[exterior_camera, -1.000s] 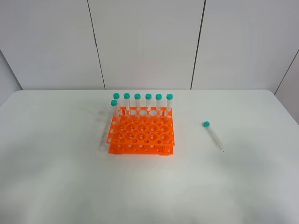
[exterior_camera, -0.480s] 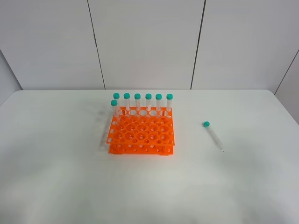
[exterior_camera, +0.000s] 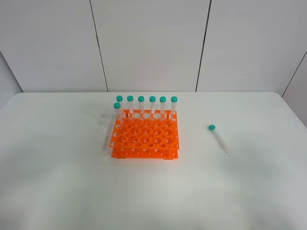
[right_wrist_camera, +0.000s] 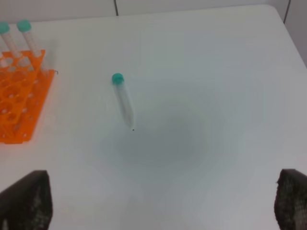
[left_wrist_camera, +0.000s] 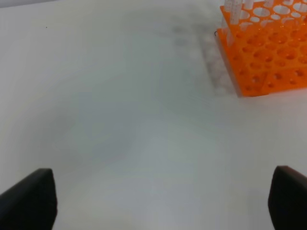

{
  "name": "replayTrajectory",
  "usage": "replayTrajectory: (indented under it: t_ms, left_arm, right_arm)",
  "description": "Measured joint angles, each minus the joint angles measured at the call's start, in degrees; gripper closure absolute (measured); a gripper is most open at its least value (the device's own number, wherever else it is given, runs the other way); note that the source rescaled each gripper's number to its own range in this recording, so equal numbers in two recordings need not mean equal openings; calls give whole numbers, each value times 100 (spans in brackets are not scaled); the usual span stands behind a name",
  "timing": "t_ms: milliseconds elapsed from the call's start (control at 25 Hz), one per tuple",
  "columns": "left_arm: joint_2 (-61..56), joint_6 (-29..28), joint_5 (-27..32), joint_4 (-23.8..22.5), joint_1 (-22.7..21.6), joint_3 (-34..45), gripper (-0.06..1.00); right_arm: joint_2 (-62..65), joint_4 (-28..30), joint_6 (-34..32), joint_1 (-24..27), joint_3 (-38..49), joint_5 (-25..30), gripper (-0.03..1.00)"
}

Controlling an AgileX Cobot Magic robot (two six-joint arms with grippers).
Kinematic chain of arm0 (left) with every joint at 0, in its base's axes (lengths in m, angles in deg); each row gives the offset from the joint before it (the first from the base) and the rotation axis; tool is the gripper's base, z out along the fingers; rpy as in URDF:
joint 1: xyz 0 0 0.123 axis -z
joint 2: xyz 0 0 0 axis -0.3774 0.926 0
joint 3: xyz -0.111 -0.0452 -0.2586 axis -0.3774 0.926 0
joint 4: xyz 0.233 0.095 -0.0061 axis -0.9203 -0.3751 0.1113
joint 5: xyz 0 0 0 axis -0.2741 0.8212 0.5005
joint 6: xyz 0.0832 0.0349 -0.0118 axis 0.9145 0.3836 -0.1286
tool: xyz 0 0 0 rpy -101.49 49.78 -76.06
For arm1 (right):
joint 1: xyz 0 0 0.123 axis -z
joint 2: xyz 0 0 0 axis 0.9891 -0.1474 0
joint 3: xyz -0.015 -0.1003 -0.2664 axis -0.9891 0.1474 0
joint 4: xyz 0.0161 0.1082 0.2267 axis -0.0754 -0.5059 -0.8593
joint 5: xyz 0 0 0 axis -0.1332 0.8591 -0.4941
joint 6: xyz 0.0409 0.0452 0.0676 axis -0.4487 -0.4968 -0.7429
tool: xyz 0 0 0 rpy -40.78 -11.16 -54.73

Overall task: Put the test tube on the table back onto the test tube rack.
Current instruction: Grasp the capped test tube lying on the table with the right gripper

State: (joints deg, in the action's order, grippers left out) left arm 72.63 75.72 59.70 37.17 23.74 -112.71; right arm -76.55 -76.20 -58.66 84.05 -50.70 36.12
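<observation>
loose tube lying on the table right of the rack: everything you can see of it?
The test tube is slim, clear and plastic-looking, with a teal-green screw cap on and a pointed conical tip; contents can't be made out. It lies flat on the white table, right of the orange test tube rack and apart from it, cap toward the far edge, tip nearer and slightly right. Only the table touches it.
</observation>
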Motion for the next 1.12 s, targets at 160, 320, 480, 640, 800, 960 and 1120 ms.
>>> replayTrajectory:
  t_ms: [160, 320, 480, 640, 800, 960, 1120]
  left_arm:
    - [0, 0, 0, 0, 0, 0, -1]
    - [0, 0, 0, 0, 0, 0, -1]
    - [0, 0, 0, 0, 0, 0, -1]
    - [0, 0, 0, 0, 0, 0, -1]
    - [0, 6, 0, 0, 0, 0, -1]
    - [0, 45, 0, 0, 0, 0, -1]
    - [0, 81, 0, 0, 0, 0, -1]
  right_arm:
    - [0, 0, 0, 0, 0, 0, -3]
    - [0, 0, 0, 0, 0, 0, -3]
    - [0, 0, 0, 0, -121, 98, -3]
    - [-31, -76, 0, 0, -537, 146, -3]
    - [-503, -279, 13, 0, -993, 146, -3]
    - [-1586, -763, 476, 0, -1546, 146, -3]
    - [-2809, -1362, 1204, 0, -2364, 57, -3]
